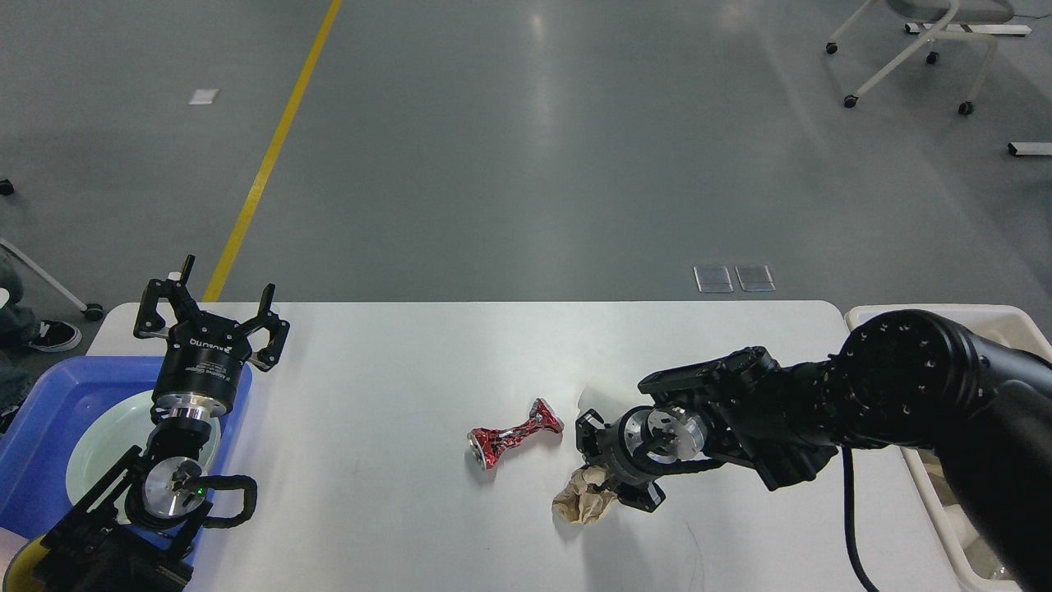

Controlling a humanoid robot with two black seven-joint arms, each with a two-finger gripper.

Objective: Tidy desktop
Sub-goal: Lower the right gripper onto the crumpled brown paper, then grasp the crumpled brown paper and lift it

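The white desktop [394, 362] holds a crushed red can [514, 433] near its middle. Just right of the can lies a crumpled brown paper wad [582, 503]. My right gripper [604, 477] reaches in from the right and is shut on the paper wad, squeezing it small against the tabletop. My left gripper [214, 308] is open and empty, held level above the left end of the desktop, over the blue tray's far edge.
A blue plastic tray [41, 411] with a pale green plate [107, 444] sits at the left edge. A cream-white bin [937, 485] stands off the right end, partly hidden by my right arm. Chairs stand on the grey floor beyond.
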